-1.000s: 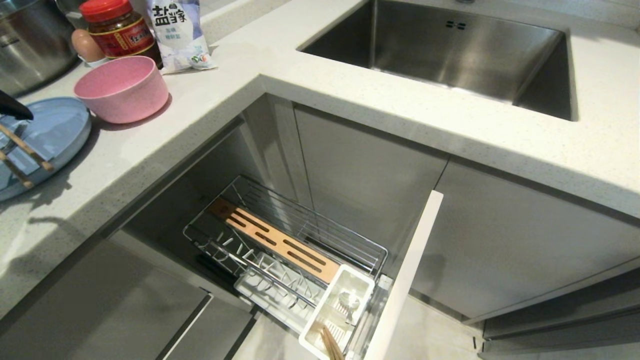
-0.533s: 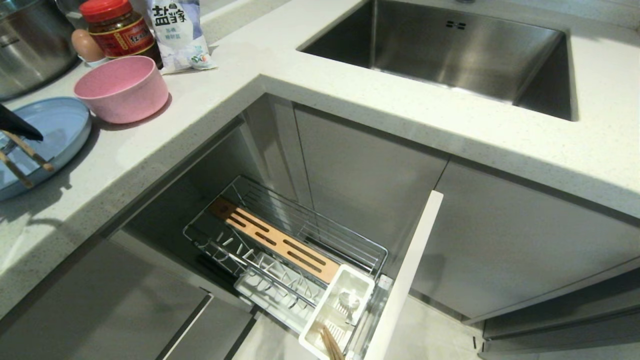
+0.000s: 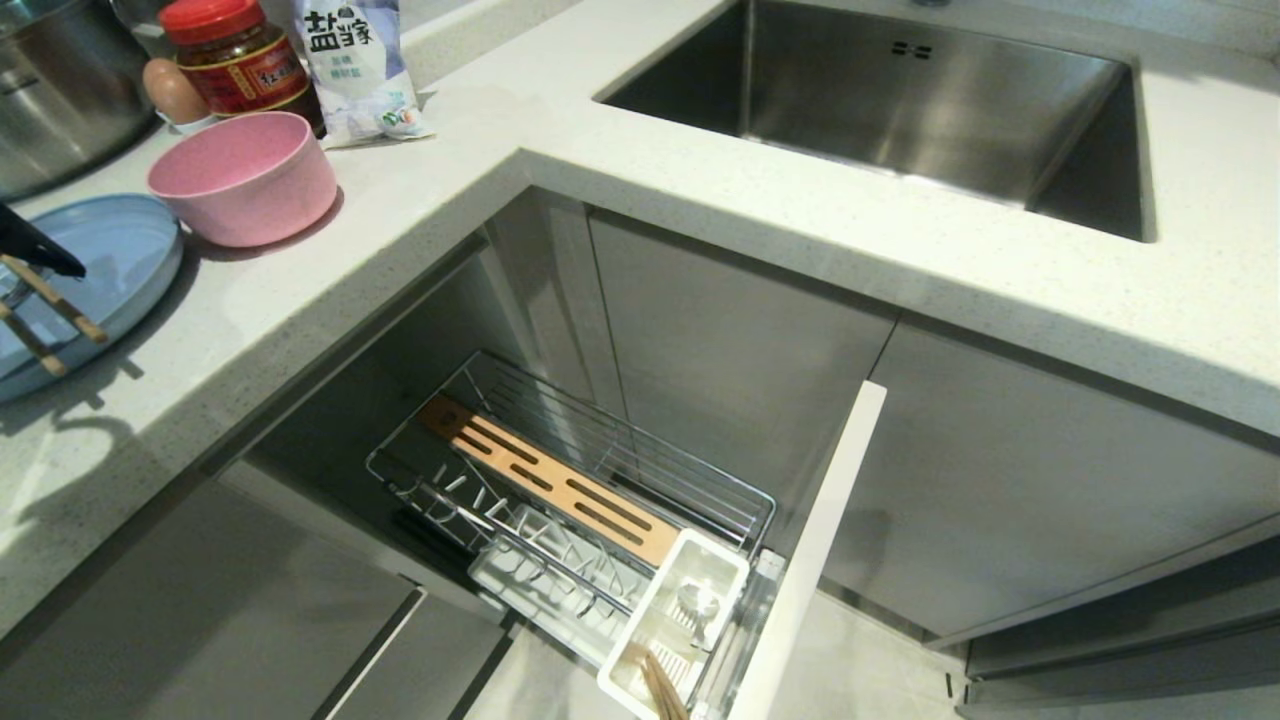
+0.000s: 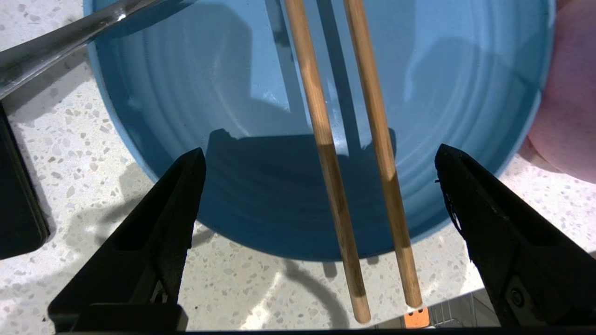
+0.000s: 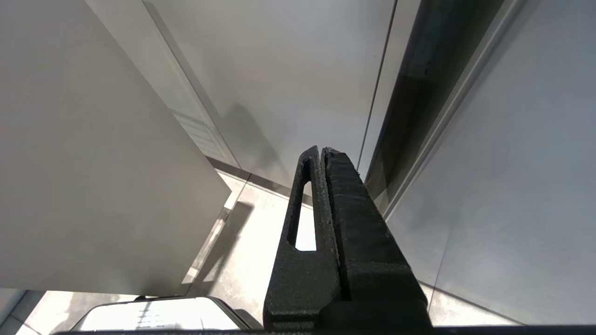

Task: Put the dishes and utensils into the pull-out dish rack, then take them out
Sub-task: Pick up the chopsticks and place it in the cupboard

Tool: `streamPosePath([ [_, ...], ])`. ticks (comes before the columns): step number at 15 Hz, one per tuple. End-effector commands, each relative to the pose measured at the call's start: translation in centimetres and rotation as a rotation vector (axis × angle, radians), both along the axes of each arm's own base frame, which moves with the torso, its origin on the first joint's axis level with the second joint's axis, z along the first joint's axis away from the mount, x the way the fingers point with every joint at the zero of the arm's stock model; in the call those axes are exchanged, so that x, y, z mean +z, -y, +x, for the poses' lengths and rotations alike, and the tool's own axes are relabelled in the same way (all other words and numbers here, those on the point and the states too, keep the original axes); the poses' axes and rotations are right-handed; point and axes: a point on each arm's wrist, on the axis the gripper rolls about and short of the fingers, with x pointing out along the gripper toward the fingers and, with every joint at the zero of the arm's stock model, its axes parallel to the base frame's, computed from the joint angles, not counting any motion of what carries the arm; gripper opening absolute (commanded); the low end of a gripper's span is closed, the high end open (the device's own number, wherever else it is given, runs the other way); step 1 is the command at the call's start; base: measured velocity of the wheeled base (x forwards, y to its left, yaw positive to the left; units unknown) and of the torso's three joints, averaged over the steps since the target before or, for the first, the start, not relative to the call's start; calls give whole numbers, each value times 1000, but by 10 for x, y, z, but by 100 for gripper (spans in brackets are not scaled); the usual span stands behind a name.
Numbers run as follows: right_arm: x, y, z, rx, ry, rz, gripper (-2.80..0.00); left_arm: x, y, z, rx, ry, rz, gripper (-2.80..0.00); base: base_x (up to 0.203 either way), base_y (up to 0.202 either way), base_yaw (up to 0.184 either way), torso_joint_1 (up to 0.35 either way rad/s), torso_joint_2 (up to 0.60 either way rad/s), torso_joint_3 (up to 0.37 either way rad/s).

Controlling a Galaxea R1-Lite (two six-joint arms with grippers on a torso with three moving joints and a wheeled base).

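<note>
My head view's edge cuts off the flat round light-blue plate (image 3: 120, 255) and all but one black finger (image 3: 35, 245) of mine.

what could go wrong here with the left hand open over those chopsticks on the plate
The chopsticks lie across the blue plate with their ends overhanging its rim, so a nudge from the open left hand could roll them off, possibly toward the pull-out dish rack below. The sticks lie apart, so closing might catch only one. The pink bowl sits close beside the plate and could get bumped.
</note>
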Motion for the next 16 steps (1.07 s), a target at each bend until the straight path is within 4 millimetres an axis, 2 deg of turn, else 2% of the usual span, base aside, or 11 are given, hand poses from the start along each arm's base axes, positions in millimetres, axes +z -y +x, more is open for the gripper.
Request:
streamPosePath([
  [1,0,0,0,-1,5,0,-280,-5,-2,10,-2,-28,-8,0,0,0,0,0,0,0],
  [4,0,0,0,-1,5,0,-280,-6,-3,20,-14,-29,5,0,0,0,0,0,0,0],
  [8,0,0,0,-2,5,1,-280,-7,-4,22,-28,-42,28,0,0,0,0,0,0,0],
  [9,0,0,0,0,5,0,-280,-8,-4,24,-29,-46,27,-204,0,0,0,0,0,0],
  [10,0,0,0,-2,5,1,-280,-8,-4,25,-30,-48,28,-280,0,0,0,0,0,0],
  [16,0,0,0,-1,5,0,-280,-6,-4,26,-31,-43,28,-280,0,0,0,0,0,0],
])
